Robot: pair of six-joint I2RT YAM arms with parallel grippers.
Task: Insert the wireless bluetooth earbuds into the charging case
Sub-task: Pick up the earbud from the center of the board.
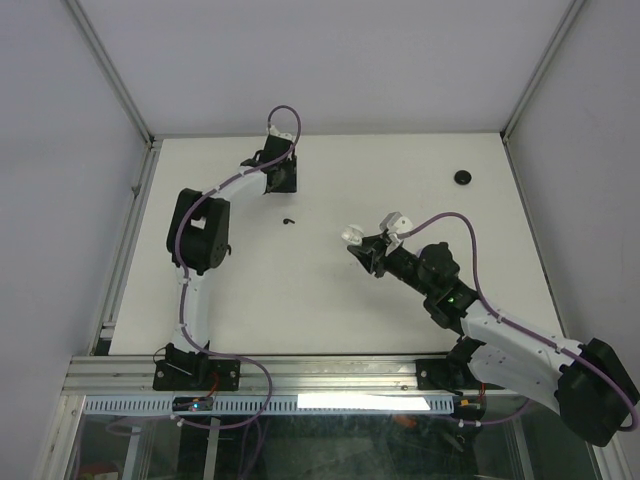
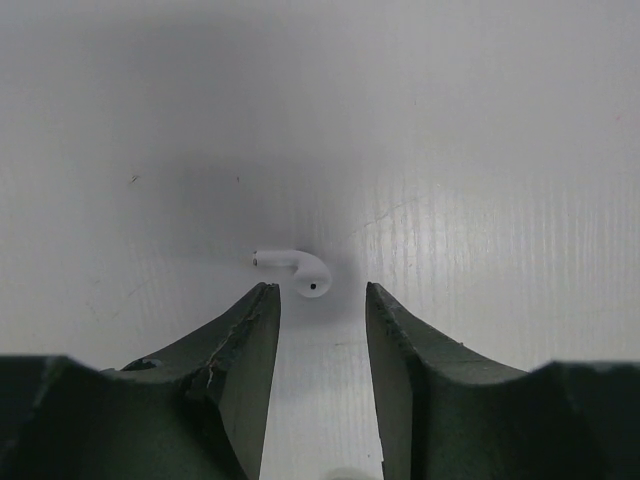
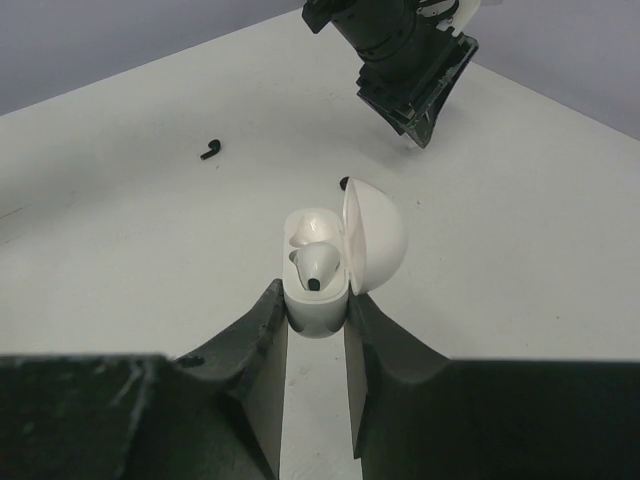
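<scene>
The white tabletop is lying flat and bright across the middle, and up close it's showing faint scuffs and fine ridges. Over at the far right, a small black round object is sitting alone on it, near the right wall; it's too small to tell what it is. Pale walls are closing in the left, far and right sides, with metal posts running up at the two far corners. Along the near edge an aluminium rail is spanning the width. A slotted white duct is running just below it, with a bright strip glowing right of its middle.
</scene>
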